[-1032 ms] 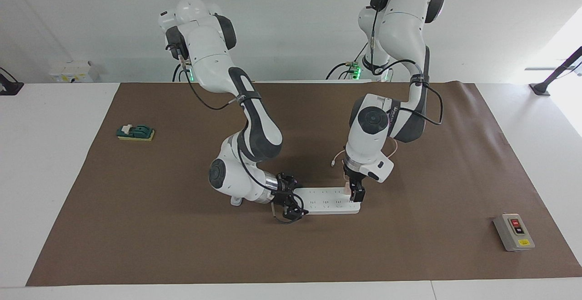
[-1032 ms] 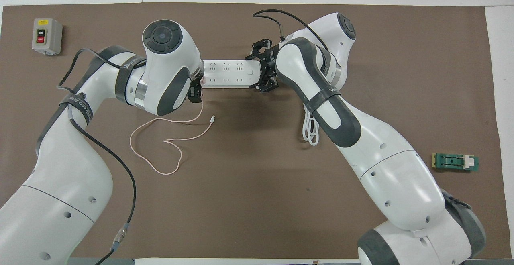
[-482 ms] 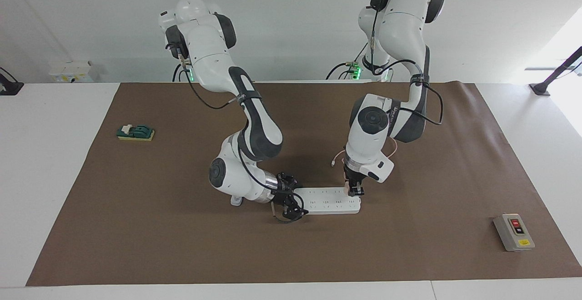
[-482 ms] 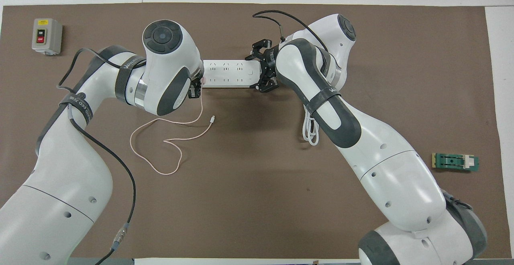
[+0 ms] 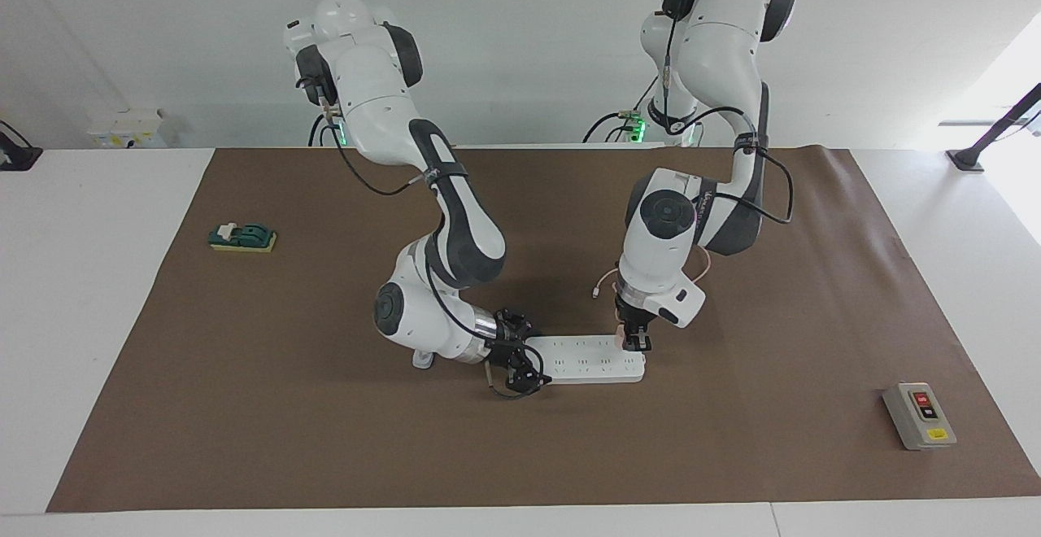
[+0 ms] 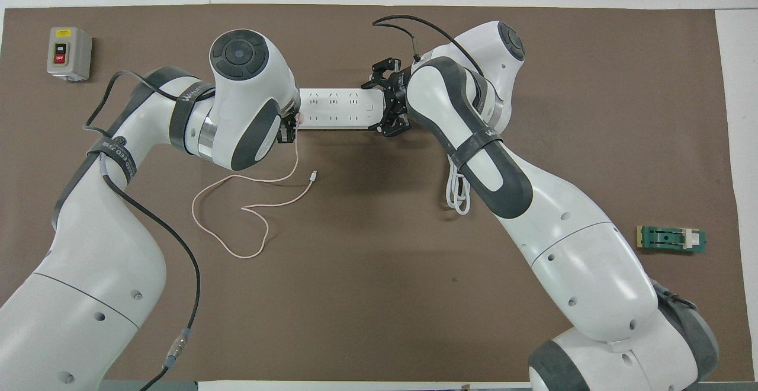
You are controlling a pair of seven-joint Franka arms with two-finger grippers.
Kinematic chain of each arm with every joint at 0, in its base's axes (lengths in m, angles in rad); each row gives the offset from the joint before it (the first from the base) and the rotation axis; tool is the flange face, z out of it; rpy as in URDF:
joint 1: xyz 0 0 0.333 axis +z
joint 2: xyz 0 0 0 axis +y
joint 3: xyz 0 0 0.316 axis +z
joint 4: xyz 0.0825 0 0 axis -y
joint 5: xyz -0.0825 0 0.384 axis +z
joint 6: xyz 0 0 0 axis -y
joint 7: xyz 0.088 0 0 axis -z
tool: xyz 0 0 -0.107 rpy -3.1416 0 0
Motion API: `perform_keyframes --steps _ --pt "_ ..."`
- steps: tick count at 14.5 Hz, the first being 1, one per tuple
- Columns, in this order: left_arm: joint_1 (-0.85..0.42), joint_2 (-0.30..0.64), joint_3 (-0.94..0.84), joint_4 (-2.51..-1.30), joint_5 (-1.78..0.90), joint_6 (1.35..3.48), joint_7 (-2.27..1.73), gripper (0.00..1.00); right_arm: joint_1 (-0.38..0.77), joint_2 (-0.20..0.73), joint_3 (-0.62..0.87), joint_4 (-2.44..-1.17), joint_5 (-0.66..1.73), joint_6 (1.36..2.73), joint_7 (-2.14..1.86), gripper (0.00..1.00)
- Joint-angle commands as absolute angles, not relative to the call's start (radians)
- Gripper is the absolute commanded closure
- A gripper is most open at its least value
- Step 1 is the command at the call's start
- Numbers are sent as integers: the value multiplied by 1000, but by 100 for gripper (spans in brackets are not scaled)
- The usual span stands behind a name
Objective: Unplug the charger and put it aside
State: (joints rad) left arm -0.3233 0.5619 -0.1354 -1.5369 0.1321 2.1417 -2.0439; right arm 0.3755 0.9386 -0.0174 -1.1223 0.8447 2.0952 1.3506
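The pale pink charger (image 5: pixel 621 332) is at the left-arm end of the white power strip (image 5: pixel 585 360). My left gripper (image 5: pixel 637 345) points straight down and is shut on it. I cannot tell whether the prongs are out of the socket. In the overhead view the left wrist hides most of the charger (image 6: pixel 300 119), and my left gripper (image 6: pixel 288 132) shows only at its edge. The thin pink cable (image 6: pixel 237 213) loops over the mat nearer to the robots. My right gripper (image 5: pixel 524 368) is shut on the other end of the power strip (image 6: pixel 334 108).
A grey box with red and black buttons (image 5: pixel 919 415) stands toward the left arm's end, farther from the robots. A green block (image 5: pixel 242 237) lies toward the right arm's end. The strip's thick white cord (image 6: pixel 459 192) is bundled under the right arm.
My left gripper has closed on the pink charger at the strip's end. The right gripper and the power strip have not moved.
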Motion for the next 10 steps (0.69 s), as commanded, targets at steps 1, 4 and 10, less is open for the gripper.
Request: perform_keyframes --steps 1,4,10 --pt "-330 564 -129 -1543 146 2151 -2049 100 383 942 -8 -1175 844 2128 1275 39" --pt "-330 563 -129 -1543 147 2148 -2030 100 385 942 -8 -1177 844 2129 1275 39" --pt "-321 511 -129 -1532 150 2068 -1962 100 387 940 -9 -1187 841 2143 1275 39"
